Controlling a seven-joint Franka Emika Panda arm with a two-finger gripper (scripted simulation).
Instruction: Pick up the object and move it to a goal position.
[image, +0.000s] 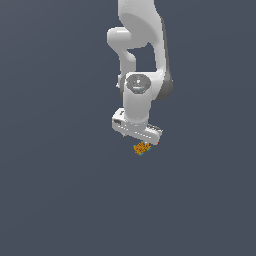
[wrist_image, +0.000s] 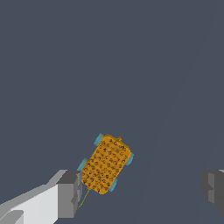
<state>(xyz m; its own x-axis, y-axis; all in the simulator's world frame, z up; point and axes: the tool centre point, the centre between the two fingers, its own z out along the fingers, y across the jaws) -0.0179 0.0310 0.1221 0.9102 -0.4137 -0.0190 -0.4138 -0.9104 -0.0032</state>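
Exterior view, arm: the white arm (image: 142, 60) is reaching down from the top, and its gripper (image: 142, 145) is hanging directly over the object.
Exterior view, object: the orange speckled object (image: 141, 148) is sitting just under the gripper, touching or almost touching its underside; I cannot tell whether it is resting on the grey ground or being lifted.
Exterior view, goal: a tiny dark red dot (image: 158, 144) is showing just beside the object, on the exterior view's right, at the gripper's edge; it is too small to be sure about.
Wrist view, gripper: the two fingers are standing wide apart, so the gripper (wrist_image: 144, 188) is released and is not grasping anything.
Wrist view, object: the object (wrist_image: 106, 164) is lying tilted, close to one finger (wrist_image: 70, 192) and well apart from the other finger (wrist_image: 213, 189); it is not centred in the gap.
Why so: in my judgement the gripper is placing itself around the object before closing.
Containers: no container is appearing in either view.
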